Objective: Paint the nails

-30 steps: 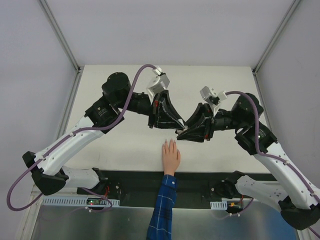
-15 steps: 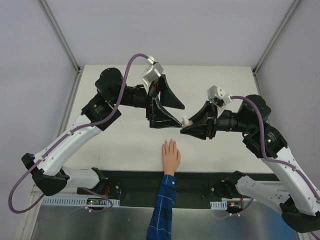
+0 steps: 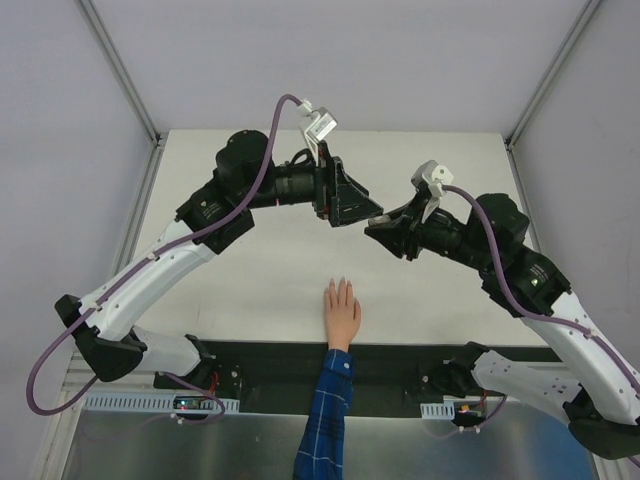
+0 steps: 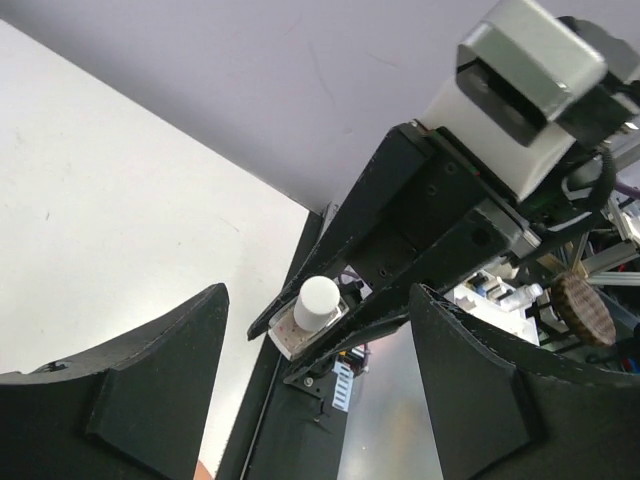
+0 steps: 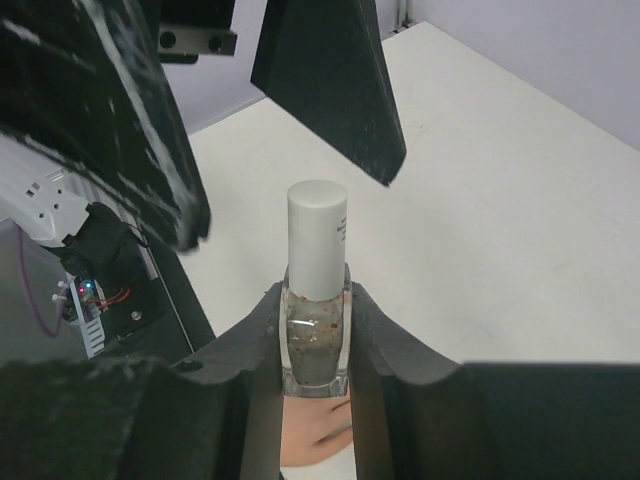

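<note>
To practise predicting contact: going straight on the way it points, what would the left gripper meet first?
Probably the white cap of the polish bottle, held by the right gripper, centred between the left gripper's open fingers; depth is unclear.

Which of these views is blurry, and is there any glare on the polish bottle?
Right wrist: the polish bottle is sharp, small glints on its glass; the left gripper above it is smeared at upper left. Left wrist: the bottle's white cap looks washed out. Top external: sharp, evenly lit.
</note>
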`<state>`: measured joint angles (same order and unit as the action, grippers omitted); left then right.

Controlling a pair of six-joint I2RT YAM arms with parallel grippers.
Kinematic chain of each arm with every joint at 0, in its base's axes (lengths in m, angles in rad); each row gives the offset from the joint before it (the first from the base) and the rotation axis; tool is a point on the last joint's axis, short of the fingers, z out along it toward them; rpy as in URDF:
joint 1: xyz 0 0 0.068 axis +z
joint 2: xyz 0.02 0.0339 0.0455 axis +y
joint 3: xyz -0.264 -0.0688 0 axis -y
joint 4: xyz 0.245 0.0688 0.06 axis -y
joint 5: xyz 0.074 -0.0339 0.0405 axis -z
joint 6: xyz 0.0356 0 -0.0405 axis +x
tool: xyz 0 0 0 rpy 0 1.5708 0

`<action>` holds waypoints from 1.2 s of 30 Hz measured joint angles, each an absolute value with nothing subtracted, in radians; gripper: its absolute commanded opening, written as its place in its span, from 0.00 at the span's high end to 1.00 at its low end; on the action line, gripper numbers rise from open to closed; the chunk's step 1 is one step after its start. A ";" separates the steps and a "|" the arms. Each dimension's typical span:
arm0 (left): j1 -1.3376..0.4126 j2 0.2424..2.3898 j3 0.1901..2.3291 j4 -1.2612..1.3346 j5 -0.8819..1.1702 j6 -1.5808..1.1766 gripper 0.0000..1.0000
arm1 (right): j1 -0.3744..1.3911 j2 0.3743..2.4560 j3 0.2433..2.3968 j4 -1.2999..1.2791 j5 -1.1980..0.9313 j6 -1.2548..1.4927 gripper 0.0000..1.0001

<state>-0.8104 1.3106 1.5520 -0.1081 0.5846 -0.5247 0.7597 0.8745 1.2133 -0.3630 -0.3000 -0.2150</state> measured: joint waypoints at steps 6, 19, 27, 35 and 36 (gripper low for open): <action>-0.840 1.359 1.554 -0.117 0.538 -0.533 0.51 | 0.786 0.884 1.213 -0.363 -0.241 -0.225 1.00; -0.842 1.390 1.562 -0.086 0.686 -0.504 1.00 | 0.798 0.859 1.213 -0.392 -0.240 -0.228 1.00; -0.830 1.325 1.431 0.175 1.035 -0.527 1.00 | 0.720 0.885 1.193 -0.301 -0.820 -0.031 1.00; -0.837 1.313 1.373 0.506 1.179 -0.661 0.86 | 0.729 0.912 1.170 -0.120 -1.014 0.085 1.00; -0.837 1.315 1.373 0.508 1.182 -0.664 0.77 | 0.729 0.911 1.171 -0.124 -1.013 0.080 1.00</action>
<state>-0.8371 1.3148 1.3731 0.5076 1.1824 -0.6636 0.7288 0.9108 1.1706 -0.1242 -1.0126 0.0799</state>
